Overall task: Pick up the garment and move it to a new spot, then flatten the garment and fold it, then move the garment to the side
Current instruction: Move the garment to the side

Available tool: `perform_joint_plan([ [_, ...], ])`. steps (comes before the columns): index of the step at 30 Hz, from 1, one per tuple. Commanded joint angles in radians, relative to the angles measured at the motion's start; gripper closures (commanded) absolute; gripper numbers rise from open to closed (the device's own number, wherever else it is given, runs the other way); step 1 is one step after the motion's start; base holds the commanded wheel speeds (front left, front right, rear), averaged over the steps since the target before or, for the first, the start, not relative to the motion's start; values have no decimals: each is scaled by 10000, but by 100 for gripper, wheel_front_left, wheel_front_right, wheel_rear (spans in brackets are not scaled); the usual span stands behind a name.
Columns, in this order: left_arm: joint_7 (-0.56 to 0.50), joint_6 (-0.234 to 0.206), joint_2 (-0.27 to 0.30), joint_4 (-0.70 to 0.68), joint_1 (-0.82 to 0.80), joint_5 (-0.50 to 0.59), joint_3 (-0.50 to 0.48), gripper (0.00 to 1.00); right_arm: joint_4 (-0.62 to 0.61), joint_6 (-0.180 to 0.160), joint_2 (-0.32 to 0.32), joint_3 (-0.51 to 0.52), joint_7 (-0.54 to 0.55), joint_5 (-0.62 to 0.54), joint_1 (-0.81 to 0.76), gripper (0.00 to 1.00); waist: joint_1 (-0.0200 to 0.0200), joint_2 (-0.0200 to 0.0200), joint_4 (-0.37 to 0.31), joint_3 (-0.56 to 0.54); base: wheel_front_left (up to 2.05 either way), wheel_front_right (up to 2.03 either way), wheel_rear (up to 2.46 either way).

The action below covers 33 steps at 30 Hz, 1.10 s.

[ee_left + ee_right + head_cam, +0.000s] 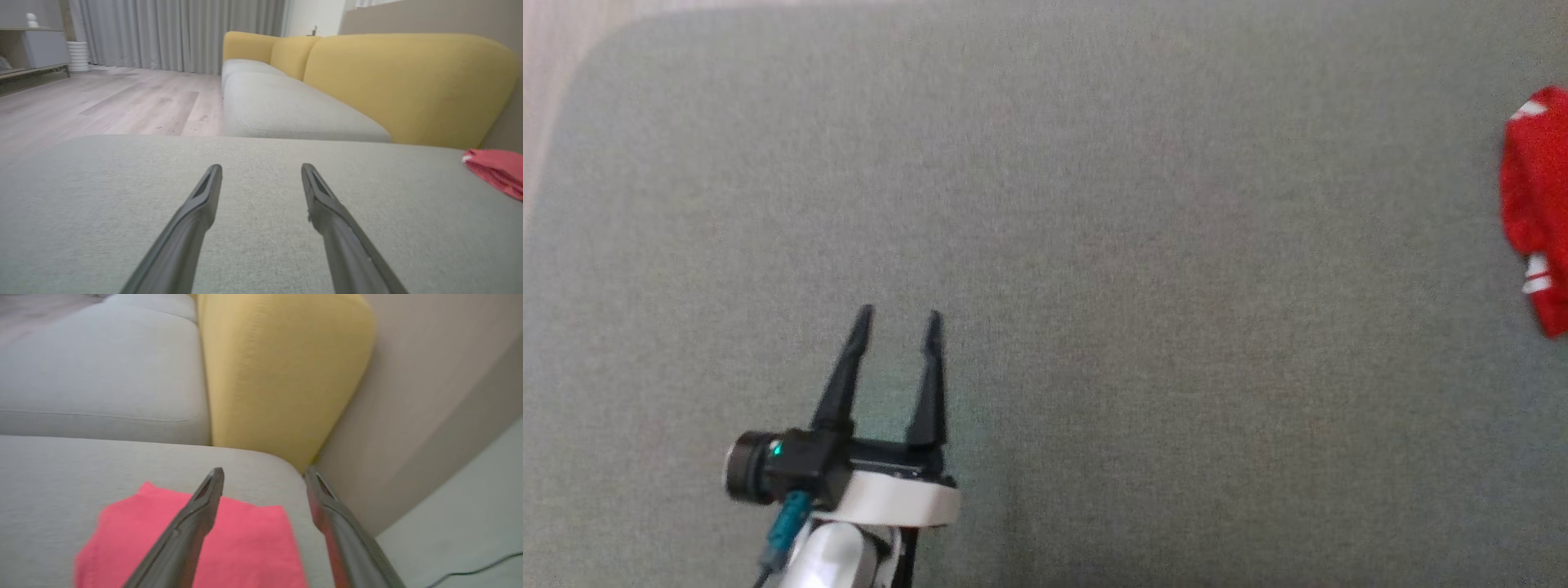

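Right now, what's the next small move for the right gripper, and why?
Likely lift the right gripper up and away. Its fingers stand open, holding nothing, over the flat red fabric garment, which lies compact near the right edge of the grey sofa cushion. The left gripper is open over bare cushion. If it isn't folded, grasp instead.

Garment (1539,196) on the cushion (1135,245), far right; left tool (899,312) well apart, lower left.

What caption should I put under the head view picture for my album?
Left gripper, jaws open, over a grey cushion; red garment lies at the far right.
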State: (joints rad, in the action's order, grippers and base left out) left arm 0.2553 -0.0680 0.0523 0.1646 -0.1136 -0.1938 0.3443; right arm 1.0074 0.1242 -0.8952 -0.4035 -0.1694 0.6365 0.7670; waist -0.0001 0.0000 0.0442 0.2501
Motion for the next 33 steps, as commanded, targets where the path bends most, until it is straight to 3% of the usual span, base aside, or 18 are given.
perform_joint_plan([
  [1, 65, -137, -20, -377, 89, -294, -488, 0, -31, 65, 187, -72, -227, -173, -407, 0, 1, 0, -1, -622, 0, 0, 0],
  [4, 65, -153, -20, -309, 364, -906, -773, 0, 130, 65, 1275, -90, -545, -483, -930, 0, 1, 0, 2, -1359, 0, 0, 0],
  [10, 65, 316, -20, 558, 943, -1537, -910, 0, -370, 65, 3440, 157, -905, -895, -2542, 0, 1, 0, 52, -2806, 0, 0, 0],
  [17, 65, 193, -20, 1181, 1190, -1487, -1268, 0, -4150, 65, 5901, 2273, -920, -2878, -5608, 0, 1, 0, 20, -3820, 0, 0, 0],
  [22, 65, 312, -18, 1366, 1413, -1143, -1427, 0, -6197, 65, 7493, 3074, -922, -4349, -7522, 0, 1, 0, -67, -4203, 0, 0, 0],
  [26, 65, 276, 32, 1530, 1638, -617, -1530, 0, -6752, 65, 8027, 3121, -922, -5003, -8257, 0, 1, 0, -137, -4377, 0, 0, 0],
  [33, 65, 207, 65, 1743, 1727, -54, -1727, 0, -7169, 65, 8310, 3152, -923, -5478, -8702, 0, 1, 0, -165, -4520, 0, 0, 0],
])
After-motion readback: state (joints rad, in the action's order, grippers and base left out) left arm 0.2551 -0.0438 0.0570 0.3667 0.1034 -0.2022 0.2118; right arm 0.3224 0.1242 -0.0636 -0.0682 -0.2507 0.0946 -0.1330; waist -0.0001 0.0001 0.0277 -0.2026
